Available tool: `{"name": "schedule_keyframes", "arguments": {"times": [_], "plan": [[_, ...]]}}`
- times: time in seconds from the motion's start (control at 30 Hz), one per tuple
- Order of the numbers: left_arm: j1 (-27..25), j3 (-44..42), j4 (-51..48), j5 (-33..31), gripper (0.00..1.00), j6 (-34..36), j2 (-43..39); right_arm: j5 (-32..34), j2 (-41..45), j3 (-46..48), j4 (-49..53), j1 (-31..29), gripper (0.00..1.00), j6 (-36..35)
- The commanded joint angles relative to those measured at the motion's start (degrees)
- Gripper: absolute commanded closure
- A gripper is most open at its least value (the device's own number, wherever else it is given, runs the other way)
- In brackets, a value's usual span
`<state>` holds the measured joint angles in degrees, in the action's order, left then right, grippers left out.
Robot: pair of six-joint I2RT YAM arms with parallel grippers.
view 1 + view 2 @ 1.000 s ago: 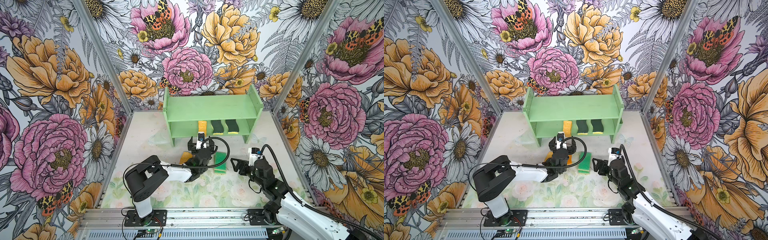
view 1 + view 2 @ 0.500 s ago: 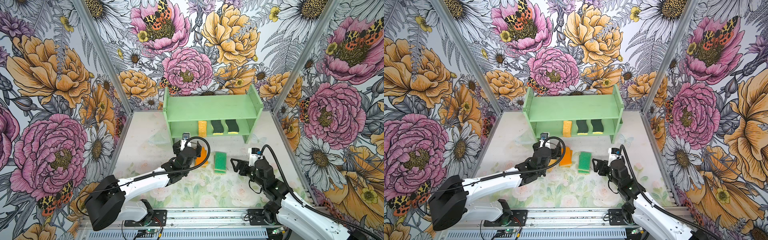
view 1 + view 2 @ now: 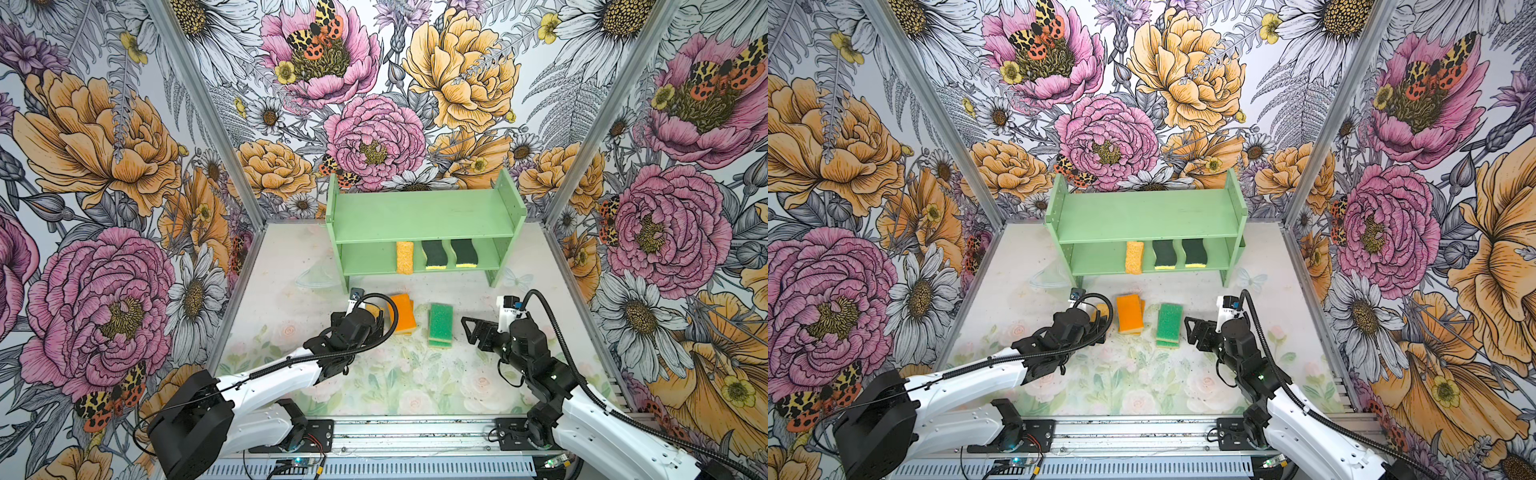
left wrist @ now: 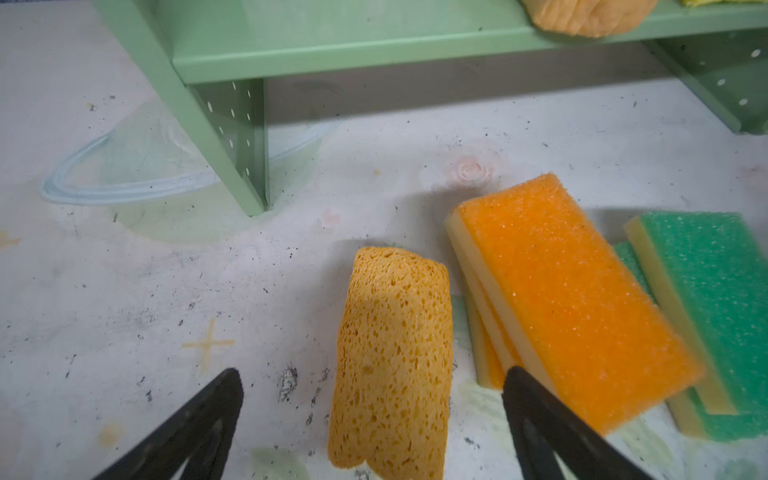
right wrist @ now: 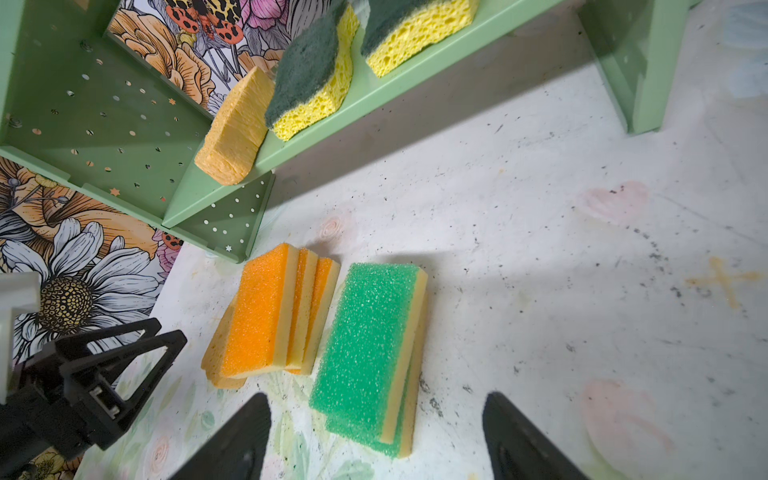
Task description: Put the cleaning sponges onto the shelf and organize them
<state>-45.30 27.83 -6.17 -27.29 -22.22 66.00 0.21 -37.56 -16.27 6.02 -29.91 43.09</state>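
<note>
The pale mint-green wooden two-tier shelf (image 3: 419, 216) stood at the back of the table. Its top tier was bare. Its lower tier carried a porous yellow sponge (image 3: 404, 257) and two wavy dark-green-topped sponges (image 3: 434, 253), side by side.

In front of it on the table lay a leaning stack of three orange-topped yellow-foam sponges (image 3: 402, 312). Just beside that was a stack of two green-topped yellow-foam sponges (image 3: 440, 324).

A second porous yellow sponge (image 4: 392, 357) lay flat against the orange stack's left side, its near end slightly curled.

All of these looked light, soft and easily squashed. The scouring tops should be rough enough not to slip, but the porous one would likely sag. A pinch across the short width at mid-length would suit each. Taking from a stack might drag the sponge beneath.

The left gripper (image 4: 372, 376) had its jaws spread fully. It held nothing, and the loose porous sponge lay straight ahead between them.

The right gripper (image 5: 378, 398) was also parted and empty. It was near the green stack's outer side and not touching it.
</note>
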Motion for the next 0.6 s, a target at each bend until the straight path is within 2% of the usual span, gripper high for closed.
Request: {"name": "schedule_keyframes", "arguments": {"times": [0.0,0.17,0.33,0.57], "plan": [[0.81,-1.77,-0.60,1.92,0.01,-2.73,-0.89,0.09,-0.06,-1.73,-0.05,0.47,0.18,0.77],[2.88,-4.07,2.37,4.86,0.01,-5.30,-1.31,-0.36,-0.32,-1.81,-0.51,0.47,0.17,0.70],[5.08,-6.17,7.06,8.75,0.01,-7.13,-0.11,-3.53,-1.74,-1.79,-3.52,0.47,0.17,0.31],[5.30,-6.78,10.37,10.57,0.01,-5.50,2.76,-3.73,-3.90,-1.63,-5.65,0.38,0.17,0.72]]}}
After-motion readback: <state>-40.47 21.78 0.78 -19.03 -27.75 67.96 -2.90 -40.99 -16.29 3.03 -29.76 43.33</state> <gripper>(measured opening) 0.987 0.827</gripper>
